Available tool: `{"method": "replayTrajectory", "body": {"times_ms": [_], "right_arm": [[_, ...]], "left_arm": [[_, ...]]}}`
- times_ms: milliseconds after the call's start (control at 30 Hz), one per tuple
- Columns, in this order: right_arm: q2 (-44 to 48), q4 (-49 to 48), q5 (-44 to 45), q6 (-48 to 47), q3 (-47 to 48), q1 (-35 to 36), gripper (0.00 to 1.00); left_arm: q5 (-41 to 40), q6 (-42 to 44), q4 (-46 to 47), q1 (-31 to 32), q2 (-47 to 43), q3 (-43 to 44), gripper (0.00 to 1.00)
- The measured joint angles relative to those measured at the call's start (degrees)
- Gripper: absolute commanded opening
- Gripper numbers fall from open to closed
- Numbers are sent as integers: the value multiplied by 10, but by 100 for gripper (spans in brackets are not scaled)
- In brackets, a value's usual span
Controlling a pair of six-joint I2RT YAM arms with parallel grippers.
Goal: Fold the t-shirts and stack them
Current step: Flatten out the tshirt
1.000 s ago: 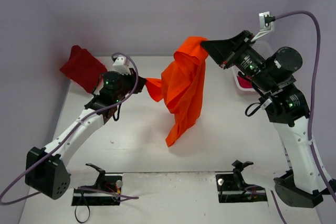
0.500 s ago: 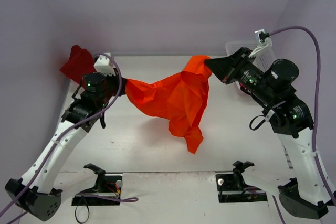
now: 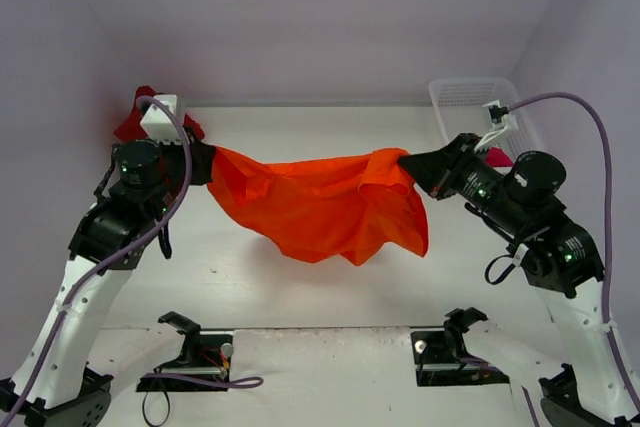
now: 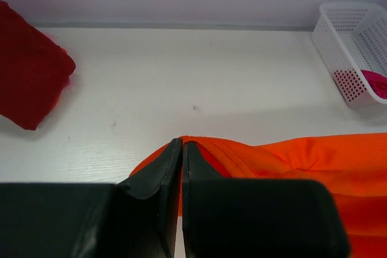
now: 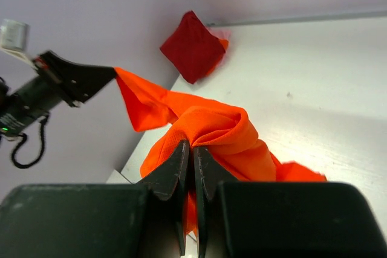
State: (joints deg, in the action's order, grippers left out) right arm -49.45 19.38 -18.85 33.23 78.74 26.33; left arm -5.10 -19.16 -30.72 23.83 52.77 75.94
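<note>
Holding the orange t-shirt (image 3: 320, 207) stretched across mid-frame, slung above the worktop (image 3: 300, 137), with left jaws clamped on its left edge and right jaws clamped on a bunched fold at its right. Looks like the spreading step, before any fold. Calls next for lowering it flat without creases. Leaves the dark red t-shirt (image 4: 27, 83) folded at upper left and the pink t-shirt (image 4: 375, 83) in the basket (image 3: 470, 97).

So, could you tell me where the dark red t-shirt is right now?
In the top view the dark red t-shirt lies at the far-left table corner, partly hidden behind the left arm.
</note>
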Motion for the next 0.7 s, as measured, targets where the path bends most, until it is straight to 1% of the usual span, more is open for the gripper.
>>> {"method": "replayTrajectory", "body": {"times_ms": [233, 433, 700], "right_arm": [[19, 27, -10, -5, -57, 0, 0], [57, 43, -20, 1, -116, 0, 0], [87, 61, -17, 42, -186, 0, 0]], "left_arm": [[-3, 5, -42, 0, -13, 48, 0], [-3, 5, -71, 0, -24, 84, 0], [-16, 6, -96, 0, -37, 106, 0]]}}
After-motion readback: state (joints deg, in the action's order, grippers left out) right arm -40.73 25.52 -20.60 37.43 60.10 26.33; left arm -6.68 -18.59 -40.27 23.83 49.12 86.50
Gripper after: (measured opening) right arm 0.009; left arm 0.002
